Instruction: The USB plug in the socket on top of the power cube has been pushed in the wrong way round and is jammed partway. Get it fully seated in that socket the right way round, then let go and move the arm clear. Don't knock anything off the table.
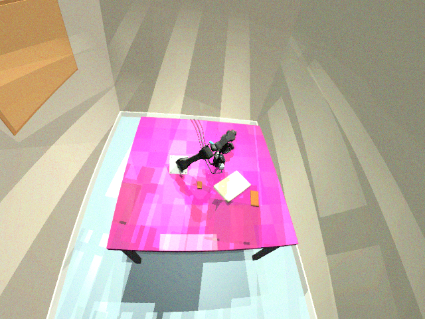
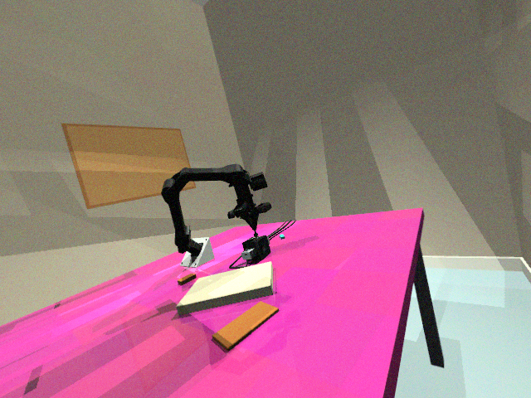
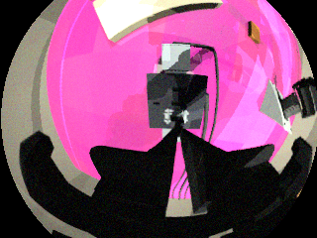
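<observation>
On the pink desk (image 2: 351, 299), the end effector (image 2: 255, 231) is gripping the small, stiff plug (image 3: 177, 117) above the power cube (image 2: 256, 248); a pinch across its flat sides probably suits it.

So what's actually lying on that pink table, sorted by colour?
Orange blocks: 2, small and long
Cream slab: 1
Black power cube: 1
Small turquoise piece: 1
Total: 5

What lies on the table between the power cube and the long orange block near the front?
The cream flat slab lies between the power cube and the long orange block; the exterior view shows it best, the top view confirms it.
</observation>
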`<state>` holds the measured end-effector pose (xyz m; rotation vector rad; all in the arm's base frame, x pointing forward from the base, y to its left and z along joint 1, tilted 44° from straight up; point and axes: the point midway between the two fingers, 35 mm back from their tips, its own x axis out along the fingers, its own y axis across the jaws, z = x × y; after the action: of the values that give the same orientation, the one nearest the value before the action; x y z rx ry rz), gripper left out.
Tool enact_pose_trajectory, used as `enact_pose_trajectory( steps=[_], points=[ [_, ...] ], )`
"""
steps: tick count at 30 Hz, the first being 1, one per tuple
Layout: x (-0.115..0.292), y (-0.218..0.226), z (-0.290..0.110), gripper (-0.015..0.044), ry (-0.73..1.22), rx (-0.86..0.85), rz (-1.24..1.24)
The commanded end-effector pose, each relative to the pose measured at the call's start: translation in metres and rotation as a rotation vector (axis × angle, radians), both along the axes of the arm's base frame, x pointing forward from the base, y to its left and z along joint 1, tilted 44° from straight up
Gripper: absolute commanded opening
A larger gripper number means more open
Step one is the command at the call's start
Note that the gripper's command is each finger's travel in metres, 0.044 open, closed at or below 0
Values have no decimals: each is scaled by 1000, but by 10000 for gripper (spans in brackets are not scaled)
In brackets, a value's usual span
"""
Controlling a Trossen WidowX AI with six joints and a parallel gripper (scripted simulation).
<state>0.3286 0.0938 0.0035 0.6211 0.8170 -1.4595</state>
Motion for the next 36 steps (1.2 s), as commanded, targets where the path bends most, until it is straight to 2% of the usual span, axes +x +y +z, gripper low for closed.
enact_pose_trajectory(
  steps=[1, 36],
  points=[
    [0, 0, 0, 0, -1, -1, 4],
    [0, -3, -3, 0, -1, -1, 4]
  ],
)
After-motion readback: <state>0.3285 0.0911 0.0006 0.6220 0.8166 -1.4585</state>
